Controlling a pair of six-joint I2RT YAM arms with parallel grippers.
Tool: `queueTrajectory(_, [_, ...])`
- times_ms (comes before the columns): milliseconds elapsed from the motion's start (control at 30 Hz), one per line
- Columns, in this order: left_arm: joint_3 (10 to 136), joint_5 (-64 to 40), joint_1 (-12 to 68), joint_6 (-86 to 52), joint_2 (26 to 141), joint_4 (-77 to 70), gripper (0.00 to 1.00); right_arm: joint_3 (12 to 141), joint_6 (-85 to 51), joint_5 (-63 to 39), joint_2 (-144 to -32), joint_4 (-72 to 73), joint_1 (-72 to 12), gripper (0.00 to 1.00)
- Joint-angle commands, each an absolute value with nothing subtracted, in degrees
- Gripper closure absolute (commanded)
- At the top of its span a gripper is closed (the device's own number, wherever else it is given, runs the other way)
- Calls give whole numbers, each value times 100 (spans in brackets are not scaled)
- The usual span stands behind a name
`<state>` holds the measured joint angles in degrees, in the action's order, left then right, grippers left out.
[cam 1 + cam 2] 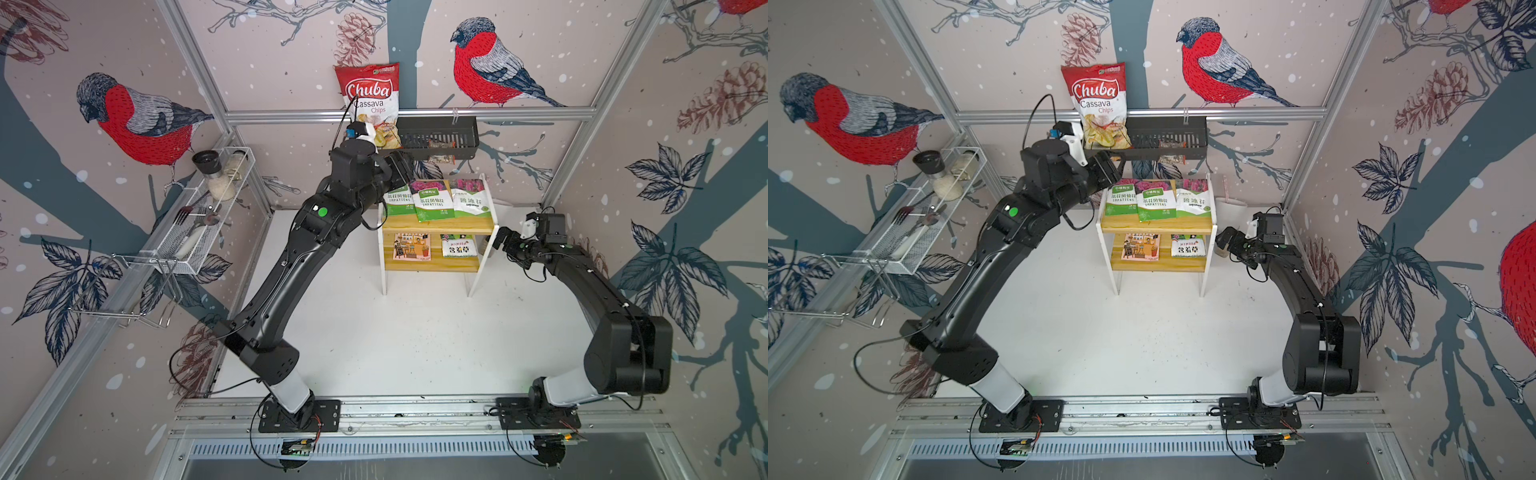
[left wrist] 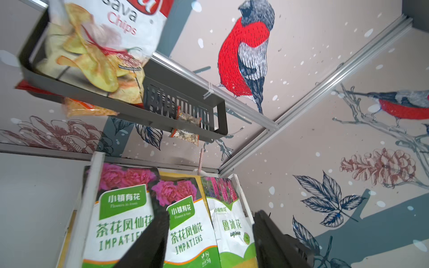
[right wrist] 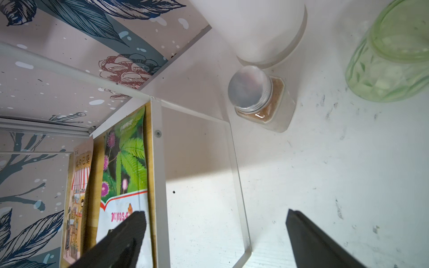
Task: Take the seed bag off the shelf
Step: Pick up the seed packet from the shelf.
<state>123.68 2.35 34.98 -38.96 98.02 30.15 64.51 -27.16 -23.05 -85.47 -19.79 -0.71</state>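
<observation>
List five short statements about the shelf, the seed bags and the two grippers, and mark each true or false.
1. Three seed bags lie on the top board of the shelf. True.
2. The shelf's lower board is bare. False: two packets lie on it.
3. The left gripper hangs over the seed bags, jaws apart. True.
4. The right gripper holds a seed bag. False: it is open and empty, beside the shelf.
5. The chips bag lies on the shelf. False: it stands in the black basket on the wall.
</observation>
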Motion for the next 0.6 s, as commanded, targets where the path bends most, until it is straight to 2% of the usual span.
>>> queueTrajectory(0, [12593, -481, 3513, -3832, 10152, 3326, 39, 6369, -2840, -2320, -8419, -1931, -77, 0])
queueTrajectory(233, [12331, -281, 3579, -4119, 10322, 3220, 37, 6143, -2881, -2354, -8233, -1899, -70, 0])
queueTrajectory(567, [12222, -556, 3595, -4515, 10661, 3571, 34, 5902, -2933, -2373, -8043, -1842, -71, 0])
